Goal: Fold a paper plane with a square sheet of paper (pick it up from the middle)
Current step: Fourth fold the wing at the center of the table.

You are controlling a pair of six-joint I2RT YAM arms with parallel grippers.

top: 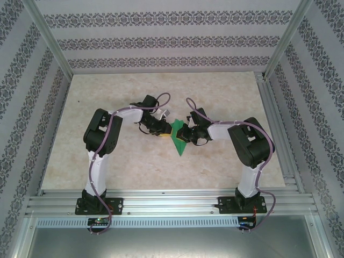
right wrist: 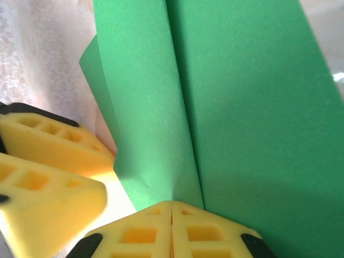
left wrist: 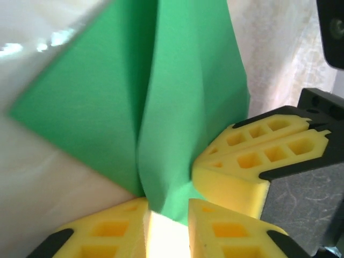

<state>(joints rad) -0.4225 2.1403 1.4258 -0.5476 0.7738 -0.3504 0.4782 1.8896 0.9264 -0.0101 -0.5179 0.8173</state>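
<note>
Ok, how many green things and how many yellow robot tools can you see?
Green paper: 1
Yellow tools: 2 (left tool, right tool)
Total: 3

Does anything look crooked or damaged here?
The green paper stands out: it is half folded, one flap curling loose beside the centre crease rather than lying flat, while the right pincer pinches its edge. No tear shows.

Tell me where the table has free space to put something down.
Free: the far strip of the table between the back wall and the arms; the near strip between the two bases. Crowded: the centre, where the left hand and right hand meet at the green paper.
</note>
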